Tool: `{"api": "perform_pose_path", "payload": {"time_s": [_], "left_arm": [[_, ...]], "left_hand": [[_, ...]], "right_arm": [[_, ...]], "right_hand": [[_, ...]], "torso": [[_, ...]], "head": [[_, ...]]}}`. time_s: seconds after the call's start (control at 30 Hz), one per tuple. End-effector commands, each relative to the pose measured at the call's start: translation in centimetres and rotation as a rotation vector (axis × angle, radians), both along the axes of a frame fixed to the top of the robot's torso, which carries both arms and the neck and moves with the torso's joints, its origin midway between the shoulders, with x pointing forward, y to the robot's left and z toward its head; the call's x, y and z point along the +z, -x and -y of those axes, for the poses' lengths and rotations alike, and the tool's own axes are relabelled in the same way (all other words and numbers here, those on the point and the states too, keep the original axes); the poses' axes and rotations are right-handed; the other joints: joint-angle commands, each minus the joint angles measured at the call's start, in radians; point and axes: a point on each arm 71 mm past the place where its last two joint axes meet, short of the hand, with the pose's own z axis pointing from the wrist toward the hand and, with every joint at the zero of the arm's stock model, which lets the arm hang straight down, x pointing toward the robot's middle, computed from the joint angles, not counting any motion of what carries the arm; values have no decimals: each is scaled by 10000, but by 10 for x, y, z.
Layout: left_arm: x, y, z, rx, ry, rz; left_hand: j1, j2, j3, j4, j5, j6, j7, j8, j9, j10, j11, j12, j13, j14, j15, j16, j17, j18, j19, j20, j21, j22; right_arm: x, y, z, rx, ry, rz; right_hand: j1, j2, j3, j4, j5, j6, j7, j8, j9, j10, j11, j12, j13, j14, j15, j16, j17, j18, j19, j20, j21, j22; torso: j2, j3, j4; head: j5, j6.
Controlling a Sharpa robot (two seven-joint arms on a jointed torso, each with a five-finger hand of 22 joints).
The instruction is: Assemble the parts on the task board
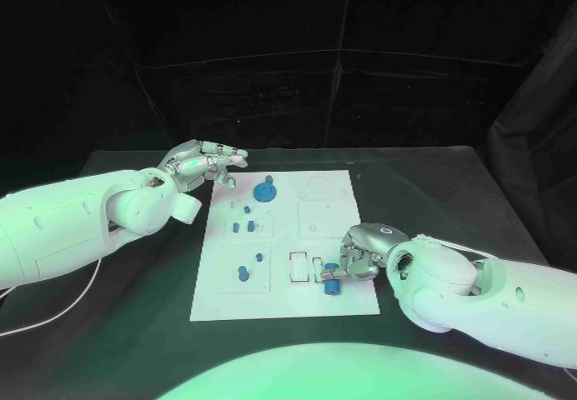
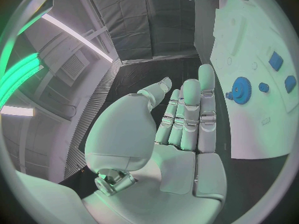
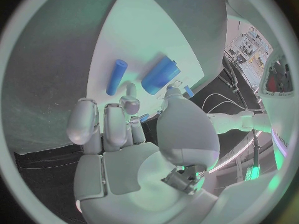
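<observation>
The right hand (image 1: 358, 254) lies nearest, well above the near right part of the task board (image 1: 348, 302), its fingers bent down above a large blue cylinder (image 1: 331, 286) that lies by the board's near edge; in the right wrist view its fingertips (image 3: 129, 103) close in beside the thumb, and a sliver of blue shows just below them, but whether anything is truly pinched cannot be told from these views. Just beyond the fingers in that view lie a slim blue cylinder (image 3: 116, 76) and the broader one, both flat on the white board and a little apart from each other. Further out on the board, the head view shows a blue gear (image 1: 266, 194) near the far end, a few small blue pegs (image 1: 244, 226) toward the middle left, and another blue piece (image 1: 243, 272) in the near left section. The left hand (image 1: 202, 162) hovers at the board's far left corner, holding nothing; the left wrist view shows its fingers (image 2: 190, 109) straight and close together, the thumb apart, with the gear (image 2: 240, 89) on the board just beside them. The board rests in the middle of the black table (image 1: 445, 192).
</observation>
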Motion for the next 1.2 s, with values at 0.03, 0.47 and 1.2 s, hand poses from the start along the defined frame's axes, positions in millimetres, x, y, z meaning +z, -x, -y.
{"api": "perform_pose_path", "payload": {"time_s": [0.03,0.47,1.2], "left_arm": [[0,0,1,-137,90,-43],[-1,0,1,-192,79,-120],[-2,2,1,-276,61,-243]], "left_hand": [[14,-14,6,-56,68,-59,-6,43,-17,-70,22,19,-11,-84,20,-42,-8,123,41,30,-68,-12],[14,-14,6,-56,68,-59,-6,43,-17,-70,22,19,-11,-84,20,-42,-8,123,41,30,-68,-12],[5,-21,8,-58,69,-80,1,42,-20,-96,30,22,-18,-102,26,-50,-37,121,35,33,-76,-19]], "right_arm": [[1,1,-1,113,31,29],[-1,4,-3,184,-59,-577],[-6,-1,-5,76,-7,-573]], "right_hand": [[-59,-110,-60,-7,-81,2,-3,67,37,23,-67,-47,20,366,-64,19,31,-147,-2,-53,48,42],[10,233,152,-33,-186,216,-93,214,206,162,-141,60,177,410,-120,157,239,-182,88,-95,146,256],[1634,888,225,-501,551,219,-104,84,450,199,-164,-97,238,399,-142,153,303,-183,50,-129,155,274]], "torso": [[-4,-9,3],[-11,-17,10],[8,-17,11]], "head": [[-21,-5],[-78,12],[-55,3]]}}
